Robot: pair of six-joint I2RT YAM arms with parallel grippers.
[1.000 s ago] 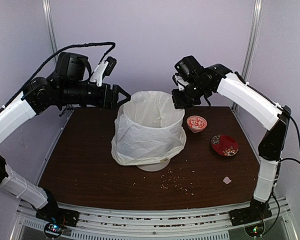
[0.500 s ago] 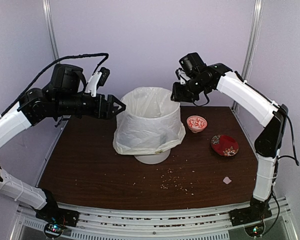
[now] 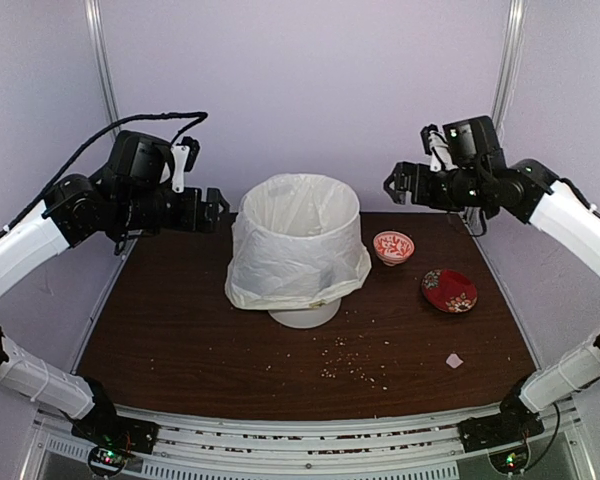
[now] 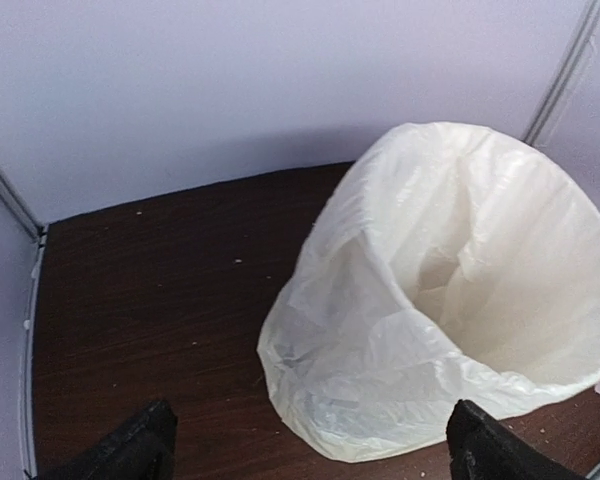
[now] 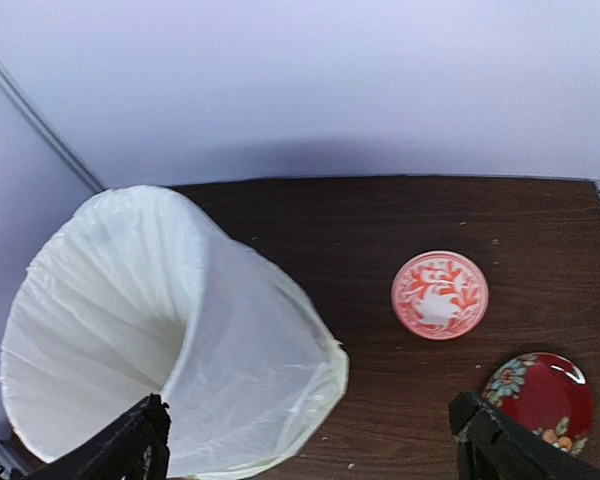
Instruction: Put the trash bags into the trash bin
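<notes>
Starting at the near edge of your table (image 3: 180,330), a scatter of crumbs (image 3: 355,372) lies right of centre, and a small white paper scrap (image 3: 454,361) sits towards the near right corner, apart from everything else. At mid-table the trash bin (image 3: 305,316) stands upright, slightly left of centre. Only its white foot shows, because the trash bag (image 3: 298,245) lines it. The bag's mouth is spread open over the rim and its crinkled skirt hangs down the outside almost to the table. The wrist views confirm that the bag dips into the bin's interior. Towards the right edge a red plate (image 3: 449,290) with a floral pattern lies flat. Farther back, between the plate and the bin, a red-patterned bowl (image 3: 393,246) stands upright, just beside the bag's skirt but not touching it. Above the far left corner your left gripper (image 3: 218,205) hangs in the air, pointing towards the bin, near the bag's rim yet clear of it. Its fingers (image 4: 130,450) stand wide apart with nothing between them. Above the far right corner your right gripper (image 3: 394,185) hovers level with the bin's mouth, well apart from the bag and above the bowl. Its fingers (image 5: 500,445) are likewise spread and hold nothing.
</notes>
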